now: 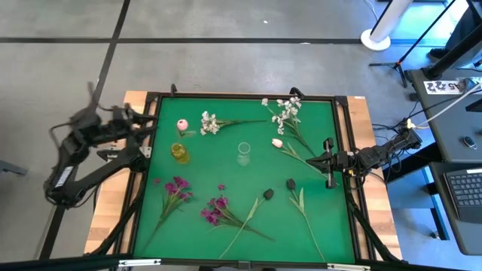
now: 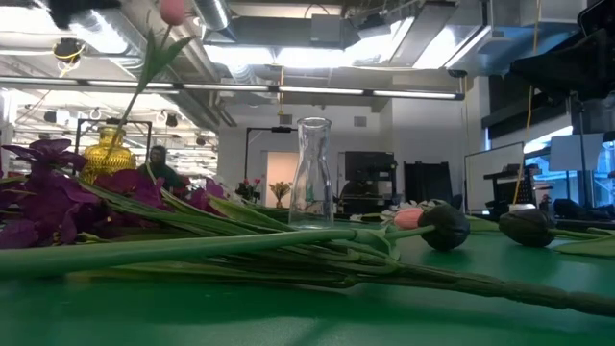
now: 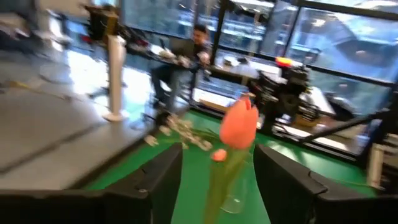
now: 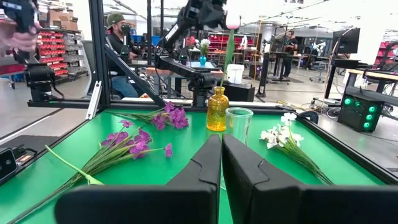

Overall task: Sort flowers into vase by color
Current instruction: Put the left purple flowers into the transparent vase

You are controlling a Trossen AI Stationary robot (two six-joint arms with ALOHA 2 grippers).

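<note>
Surface: green mat in a dark frame; you see it whole in the high view.
Left pincer: look outside the surface's left edge, near the far-left corner. Its fingers stand apart with nothing between them.
Right pincer: look at the surface's right edge, about halfway along it. Its fingers are pressed together and hold nothing.
Yellow vase: stands upright near the left edge, toward the far side. You see one pink tulip standing in it, head above the neck.
Clear vase: stands upright at the centre of the surface, well apart from the yellow vase. It is empty.
White sprigs: one lies flat beside the pink tulip, toward the far edge; a larger bunch lies near the far-right corner.
Loose pink tulip: lies flat between the clear vase and the right pincer.
Magenta flowers: one bunch lies near the left edge, toward the near side; a second bunch lies nearer the middle of the near edge.
Dark-headed flowers: two lie flat toward the near-right; the second is just beside the first.
</note>
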